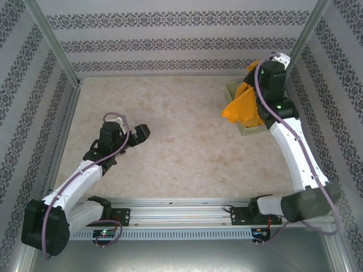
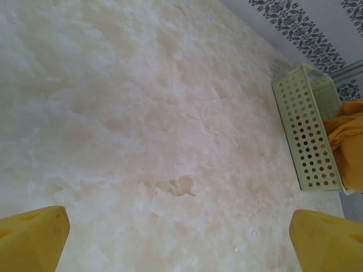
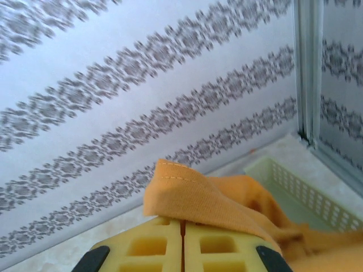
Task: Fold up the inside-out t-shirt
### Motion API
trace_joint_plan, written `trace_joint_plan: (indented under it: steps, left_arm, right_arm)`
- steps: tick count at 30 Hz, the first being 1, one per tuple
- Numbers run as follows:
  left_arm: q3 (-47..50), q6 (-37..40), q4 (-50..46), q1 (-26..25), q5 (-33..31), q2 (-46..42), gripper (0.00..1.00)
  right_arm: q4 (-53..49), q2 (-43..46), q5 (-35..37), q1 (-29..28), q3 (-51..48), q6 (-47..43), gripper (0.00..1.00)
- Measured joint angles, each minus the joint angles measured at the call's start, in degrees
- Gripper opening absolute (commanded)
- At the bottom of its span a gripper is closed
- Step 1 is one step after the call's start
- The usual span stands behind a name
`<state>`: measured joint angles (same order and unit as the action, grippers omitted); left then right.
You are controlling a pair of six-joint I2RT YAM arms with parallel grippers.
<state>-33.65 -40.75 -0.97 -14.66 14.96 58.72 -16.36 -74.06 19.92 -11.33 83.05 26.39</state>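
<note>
Right jaws clamped on t-shirt [image 3: 193,195], left jaws wide apart above table [image 2: 142,113]

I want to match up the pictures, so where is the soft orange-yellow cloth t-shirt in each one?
Top external: the soft orange-yellow cloth t-shirt hangs at upper right, over the pale green perforated plastic basket.
Left wrist: the t-shirt is at the right edge, beside the basket.
Right wrist: the t-shirt is at bottom centre, pinched in the right gripper.
Shared landmark: the basket, next to the t-shirt in every view.
</note>
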Motion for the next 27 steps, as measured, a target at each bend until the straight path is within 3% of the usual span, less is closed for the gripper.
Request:
trace_joint_plan:
  steps: [5,11,16,22,27]
  left_arm:
    - [0.0,0.04,-0.35,-0.02,0.02,-1.77,1.0]
    - [0.0,0.31,-2.21,-0.31,-0.22,-5.33,1.0]
    - [0.0,0.92,-4.5,-0.37,-0.66,-9.01,1.0]
    - [0.0,1.46,-9.55,-0.39,-1.66,-12.41,0.99]
    - [0.0,1.49,-14.16,-1.92,-2.19,-12.55,0.98]
  right_arm:
    - [0.15,3.13,2.56,-7.13,6.05,-6.01,0.0]
    - [-0.79,2.47,3.54,-21.88,15.67,-13.51,0.0]
    - [-1.64,-1.29,4.07,-30.08,15.21,-15.23,0.0]
    - [-2.34,-12.81,1.66,-32.44,5.66,-9.73,0.0]
    - [-3.89,-27.85,-3.04,-32.44,2.95,-3.48,0.04]
